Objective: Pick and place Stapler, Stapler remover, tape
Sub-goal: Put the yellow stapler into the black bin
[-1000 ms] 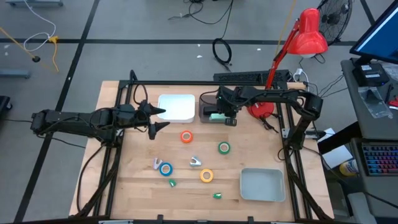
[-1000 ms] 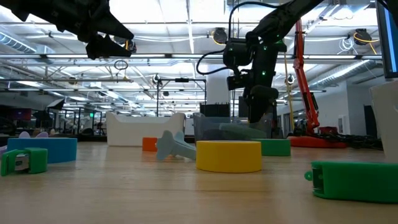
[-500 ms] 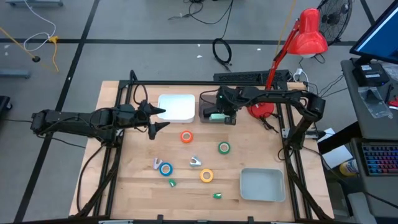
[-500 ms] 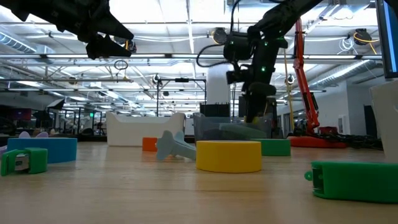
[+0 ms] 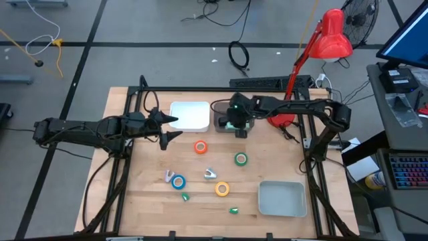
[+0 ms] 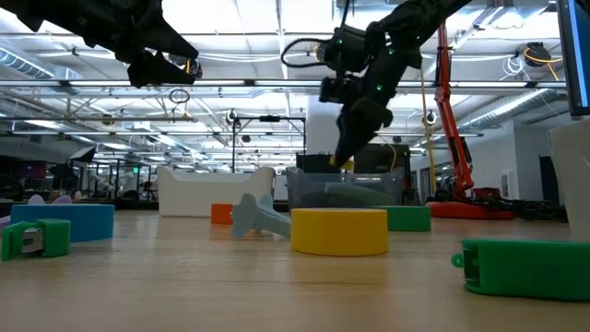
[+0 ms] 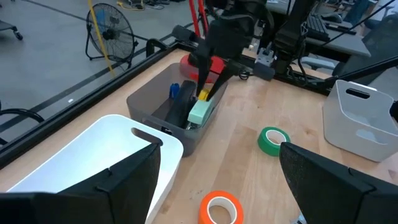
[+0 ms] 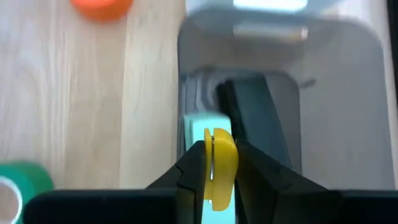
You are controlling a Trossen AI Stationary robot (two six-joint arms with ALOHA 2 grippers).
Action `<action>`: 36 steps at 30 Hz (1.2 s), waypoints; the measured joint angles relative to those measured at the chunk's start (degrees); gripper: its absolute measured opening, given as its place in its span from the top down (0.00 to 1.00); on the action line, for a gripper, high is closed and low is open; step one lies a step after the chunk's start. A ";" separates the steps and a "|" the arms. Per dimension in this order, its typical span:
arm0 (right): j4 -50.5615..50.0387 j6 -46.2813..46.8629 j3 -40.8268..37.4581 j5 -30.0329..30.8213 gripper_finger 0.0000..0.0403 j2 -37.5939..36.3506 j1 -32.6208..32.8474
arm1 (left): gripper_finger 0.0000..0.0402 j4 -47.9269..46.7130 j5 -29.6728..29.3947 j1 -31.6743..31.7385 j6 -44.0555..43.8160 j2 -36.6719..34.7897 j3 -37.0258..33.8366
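My right gripper (image 8: 212, 149) hovers over the grey bin (image 7: 148, 104) at the table's far side, shut on a small yellow piece (image 8: 219, 165). Inside the bin lie a mint stapler (image 7: 200, 111), a dark stapler (image 7: 179, 111) and a blue bit (image 7: 175, 90). The orange (image 5: 200, 147), green (image 5: 241, 158), blue (image 5: 178, 181) and yellow (image 5: 222, 189) tape rolls lie flat on the wood. A pale stapler remover (image 5: 210, 175) lies between them. My left gripper (image 5: 175, 128) waits open, raised beside the white bin (image 5: 189, 115). My right gripper pinches the small yellow piece (image 7: 203, 94) between its two fingertips (image 8: 189, 165), slanting down from the table's right side. The piece is lifted clear, just above the mint stapler in the grey bin.
A second grey bin (image 5: 282, 199) stands near the table's near right corner. Small green bits (image 5: 185, 196) (image 5: 233, 210) and a lavender piece (image 5: 168, 175) lie near the tape rolls. A red lamp (image 5: 331, 37) stands behind the right arm. A black frame edges the table.
My right gripper has moved toward the table's left over the grey bin and has tipped from pointing straight down to slanting. The left arm and the things on the table have kept still.
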 joint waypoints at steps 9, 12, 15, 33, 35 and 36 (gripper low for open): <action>9.56 1.69 0.13 -4.75 0.84 1.39 0.46 | 0.17 0.02 0.02 0.00 -0.05 0.00 0.00; 10.99 2.50 -0.04 -5.59 0.84 2.88 0.36 | 0.17 0.04 0.02 0.00 -0.05 0.00 0.00; 13.97 3.37 0.23 -5.95 0.83 4.29 0.27 | 0.17 0.05 0.02 0.00 -0.06 0.00 0.00; 14.89 4.24 0.09 -5.99 0.83 7.92 0.16 | 0.17 0.05 -0.32 0.07 0.02 0.01 0.00; 14.50 4.22 0.02 -5.97 0.83 7.96 0.16 | 0.17 0.05 -0.31 0.07 -0.02 0.00 0.02; 14.68 4.18 0.02 -5.95 0.83 7.98 0.13 | 0.17 0.03 -0.32 0.07 -0.02 0.02 0.01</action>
